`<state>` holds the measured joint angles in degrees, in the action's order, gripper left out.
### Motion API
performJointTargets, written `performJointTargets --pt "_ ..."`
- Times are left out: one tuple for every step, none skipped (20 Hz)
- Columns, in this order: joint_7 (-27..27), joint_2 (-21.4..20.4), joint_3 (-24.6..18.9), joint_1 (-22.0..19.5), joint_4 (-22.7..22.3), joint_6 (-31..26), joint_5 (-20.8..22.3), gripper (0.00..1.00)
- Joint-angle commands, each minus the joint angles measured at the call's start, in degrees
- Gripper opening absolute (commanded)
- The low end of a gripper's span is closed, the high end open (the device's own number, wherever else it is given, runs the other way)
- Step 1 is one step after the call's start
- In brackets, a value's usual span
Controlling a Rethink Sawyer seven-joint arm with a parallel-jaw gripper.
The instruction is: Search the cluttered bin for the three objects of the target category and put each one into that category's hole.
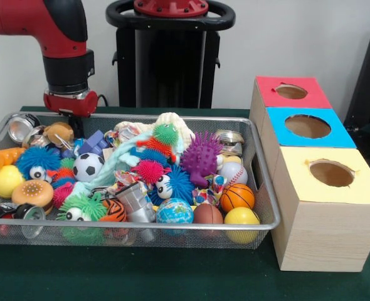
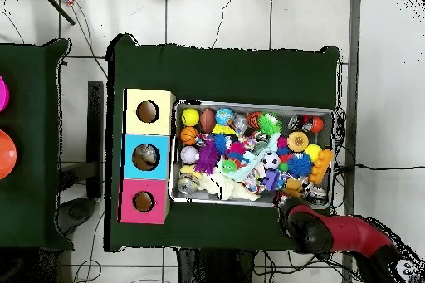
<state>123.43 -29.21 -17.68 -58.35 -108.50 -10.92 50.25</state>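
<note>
The counter [image 1: 172,276] carries a green cloth. On it sits the bin [image 1: 269,207], a wide, shallow silver wire-mesh basket with a rounded metal rim, placed just beside a row of three boxes. The bin is filled with mixed toys: a purple spiky ball [image 1: 201,157], a soccer ball [image 1: 88,166], a globe ball [image 1: 174,211], a mini basketball [image 1: 237,196], a brown football [image 1: 208,214], a yellow ball [image 1: 241,217], a baseball [image 1: 233,172], a blue fuzzy toy with eyes [image 1: 37,162], a toy hamburger [image 1: 32,192] and metal cans [image 1: 22,126].

The yellow-topped box [image 1: 326,216], blue-topped box [image 1: 307,127] and red-topped box [image 1: 291,92] each have one round hole in the top.

The red arm descends to the bin's far corner. The gripper [image 1: 76,125] is at the rim there; its opening cannot be determined in either view.

The overhead view alone shows an object inside the hole of the blue-topped box [image 2: 146,156]. The front view alone shows the pale wood-grain sides of the boxes.
</note>
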Motion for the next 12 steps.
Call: performJointTargets --pt "-4.7 1.1 -3.6 1.1 4.3 -7.6 -2.1 0.00" --pt "-4.6 0.8 -3.7 1.2 4.2 -7.6 -2.4 0.00" --pt "-4.5 0.6 -3.9 1.2 4.0 -7.6 -2.6 0.00" --pt "-4.6 0.2 -4.1 1.1 3.6 -7.6 -2.9 0.00" --pt "-4.6 -0.2 -4.3 1.0 3.2 -7.7 -3.1 0.00" --pt "-5.0 -1.4 -4.7 0.8 2.6 -8.4 -3.7 0.00" --pt "-5.7 -3.1 -5.3 0.6 1.8 -9.4 -4.5 0.00" --pt "-6.6 -5.3 -6.1 0.4 1.0 -11.0 -5.7 0.00" --pt "-7.3 -7.4 -6.9 0.2 0.0 -12.4 -7.0 0.00" --pt "-7.8 -9.3 -7.7 0.0 -0.9 -13.7 -8.2 0.00" --pt "-8.2 -10.6 -8.2 0.1 -1.2 -14.6 -9.1 0.00" --pt "-8.5 -11.9 -8.8 0.1 -1.6 -15.5 -9.9 0.00"
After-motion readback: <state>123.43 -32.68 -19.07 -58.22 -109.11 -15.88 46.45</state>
